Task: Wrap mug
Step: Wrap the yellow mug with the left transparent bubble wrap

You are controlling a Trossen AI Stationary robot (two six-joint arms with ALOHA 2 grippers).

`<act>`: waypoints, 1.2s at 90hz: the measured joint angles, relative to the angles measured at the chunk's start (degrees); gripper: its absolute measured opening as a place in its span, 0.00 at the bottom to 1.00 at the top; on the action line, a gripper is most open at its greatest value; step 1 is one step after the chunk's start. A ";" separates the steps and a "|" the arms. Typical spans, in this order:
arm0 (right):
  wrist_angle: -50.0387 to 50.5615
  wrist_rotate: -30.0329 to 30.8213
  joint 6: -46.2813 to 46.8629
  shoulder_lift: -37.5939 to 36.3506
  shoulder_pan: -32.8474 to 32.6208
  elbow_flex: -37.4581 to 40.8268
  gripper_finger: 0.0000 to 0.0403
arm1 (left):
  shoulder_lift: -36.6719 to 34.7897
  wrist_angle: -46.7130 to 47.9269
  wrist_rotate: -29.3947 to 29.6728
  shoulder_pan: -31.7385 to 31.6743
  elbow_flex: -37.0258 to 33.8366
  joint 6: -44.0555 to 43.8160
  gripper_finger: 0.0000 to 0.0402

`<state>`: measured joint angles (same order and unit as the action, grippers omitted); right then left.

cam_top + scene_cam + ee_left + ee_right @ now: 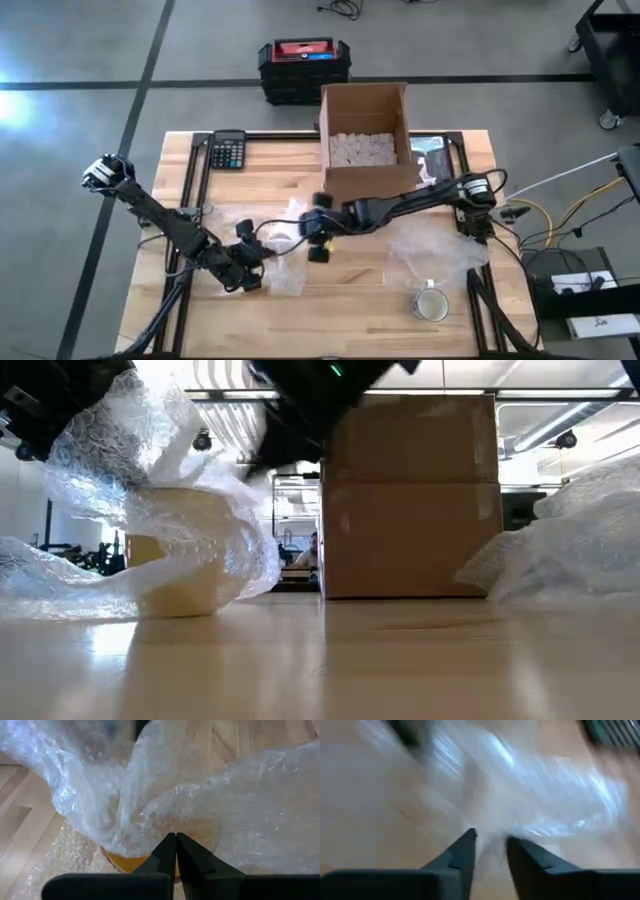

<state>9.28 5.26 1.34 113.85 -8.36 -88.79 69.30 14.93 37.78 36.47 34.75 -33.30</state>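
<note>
Pinching the bubble wrap [165,795] between closed jaws, the left gripper [247,277] sits low at the front left of the tabletop [350,300], and the left wrist view shows its fingers [170,852] meeting with film between them. That hold probably keeps one edge of the sheet pulled over the mug [180,565], which stands in the low view with wrap draped over its top and trailing around its base; its yellowish wall shows through. Further right, the right gripper [318,238] reaches in from the other side, near the middle of the tabletop and just in front of the cardboard box [365,135]. Its jaws stand a little apart over more film, and whether they grip it I cannot tell. Far right, a second mug [431,303] waits bare near loose wrap
</note>
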 joint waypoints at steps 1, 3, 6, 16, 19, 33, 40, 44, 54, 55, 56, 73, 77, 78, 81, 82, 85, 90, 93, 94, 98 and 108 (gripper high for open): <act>-1.28 -0.61 -0.08 0.38 -0.10 -0.03 0.10 | 0.00 -0.02 0.00 0.00 -0.01 0.00 0.00; -3.45 -1.80 -0.19 1.20 -0.27 -0.12 0.07 | 0.00 -0.05 0.00 0.00 -0.01 0.00 0.00; -5.33 -3.06 -0.26 2.23 -0.43 -0.55 0.04 | 0.00 -0.11 -0.01 0.00 -0.01 0.01 0.00; -3.99 -3.49 2.01 7.06 -0.09 -3.44 0.03 | 0.00 -0.30 0.00 0.00 -0.03 0.00 0.00; -2.50 -3.75 2.54 8.38 -0.02 -4.56 0.04 | 0.00 -0.35 0.02 0.00 -0.03 0.00 0.00; 8.56 -3.65 3.39 13.51 -0.13 -13.41 0.02 | -0.32 0.31 -0.82 0.02 1.43 0.83 0.00; 13.61 -3.80 2.19 15.65 -0.13 -17.64 0.01 | -1.02 1.87 -2.06 0.02 4.16 2.01 0.00; 15.48 -3.82 1.75 16.68 -0.13 -19.85 0.01 | -1.29 3.53 -2.96 0.02 6.04 2.29 0.00; 18.06 -3.85 0.62 18.71 -0.15 -24.84 0.01 | -1.54 9.18 -3.24 0.15 9.86 2.38 0.00; 18.15 -3.85 0.46 18.80 -0.15 -25.17 0.00 | -1.55 9.58 -3.20 0.15 10.17 2.39 0.00; 18.25 -3.85 0.33 18.87 -0.15 -25.44 0.00 | -1.55 9.96 -3.16 0.15 10.44 2.40 0.00; 18.86 -3.77 -0.90 19.22 0.10 -27.21 0.01 | -1.23 12.29 -0.01 -0.95 9.08 2.32 0.00; 19.21 -3.78 -0.59 19.22 0.14 -27.23 0.01 | -1.04 12.09 0.10 -1.40 7.40 1.33 0.00; 19.28 -3.78 -0.46 19.22 0.15 -27.23 0.01 | -1.01 11.88 0.10 -1.49 6.95 0.95 0.00; 19.36 -3.77 -0.04 19.22 0.23 -27.23 0.01 | -0.96 10.85 0.09 -1.65 5.38 -0.10 0.00; 19.38 -3.74 0.06 19.22 0.25 -27.23 0.01 | -0.96 10.40 0.09 -1.66 4.83 -0.37 0.00; 19.51 -3.61 0.16 19.22 0.29 -27.23 0.01 | -0.96 8.96 -0.05 -1.77 3.44 -0.69 0.00; 19.82 -3.67 0.14 19.22 0.23 -27.27 0.01 | -0.98 5.20 -1.09 -1.77 1.33 -0.50 0.00; 20.38 -3.76 0.16 19.22 0.13 -27.60 0.01 | -1.01 3.23 -1.65 -1.77 0.34 -0.46 0.00; 20.64 -3.76 0.22 19.22 0.13 -27.78 0.01 | -1.03 2.73 -1.73 -1.77 0.09 -0.47 0.00; 21.82 -3.81 0.70 19.22 0.13 -28.61 0.01 | -1.05 1.21 -1.89 -1.77 -0.56 -0.46 0.00; 27.40 -3.78 1.24 19.11 0.30 -32.55 0.01 | -1.09 0.48 -2.46 -1.78 -0.95 -0.44 0.00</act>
<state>36.68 1.48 2.58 132.97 -8.07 -121.34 68.20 15.41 35.32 34.69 33.80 -33.74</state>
